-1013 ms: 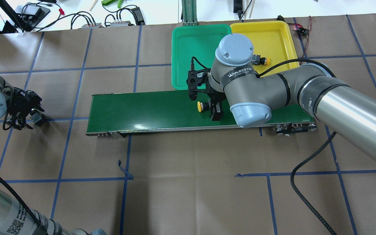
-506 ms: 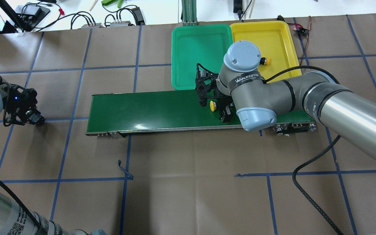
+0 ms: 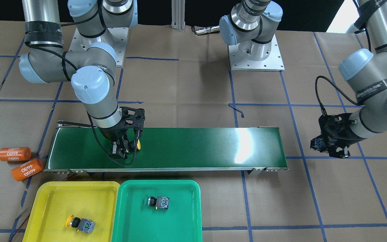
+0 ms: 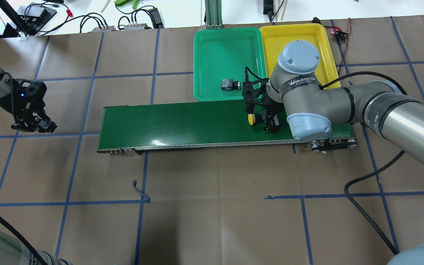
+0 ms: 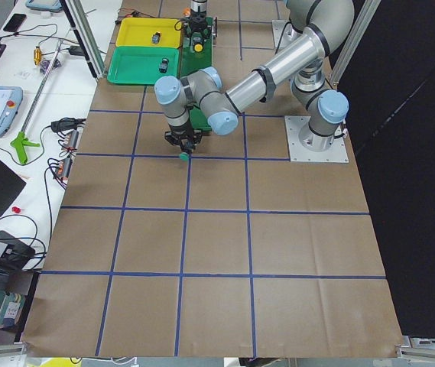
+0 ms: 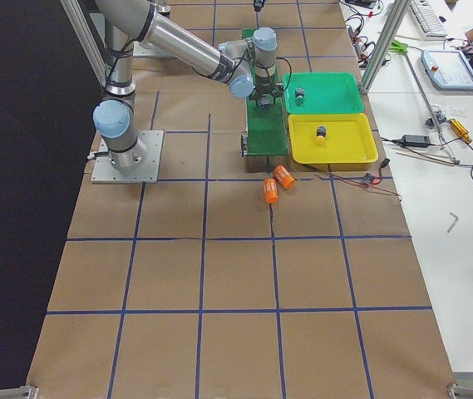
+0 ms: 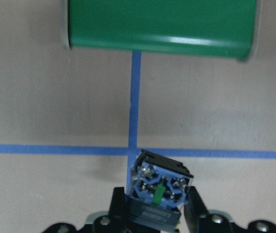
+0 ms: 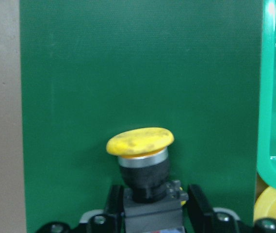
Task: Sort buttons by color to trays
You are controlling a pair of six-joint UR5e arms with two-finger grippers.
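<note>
My right gripper [image 4: 268, 120] is closing around a yellow-capped button [image 4: 251, 118] on the right part of the belt, near the trays; the right wrist view shows the cap [image 8: 140, 141] between the fingers. My left gripper [image 4: 37, 125] is shut on a green button [image 7: 159, 187] over the paper, left of the belt. The green tray [image 4: 215, 48] holds one green button [image 4: 228, 84]. The yellow tray [image 3: 55, 201] holds one yellow button [image 3: 79, 224], which the right arm hides in the overhead view.
A long dark green conveyor belt [image 4: 175, 121] runs across the middle, with the two trays side by side behind its right end. Two orange cylinders [image 3: 20, 163] marked 4680 lie beside the belt's right end. A black cable [image 4: 363, 206] trails on the paper.
My right gripper has followed the yellow button to the right along the belt, uncovering the green button in the green tray. My left gripper has shifted slightly forward with its button.
</note>
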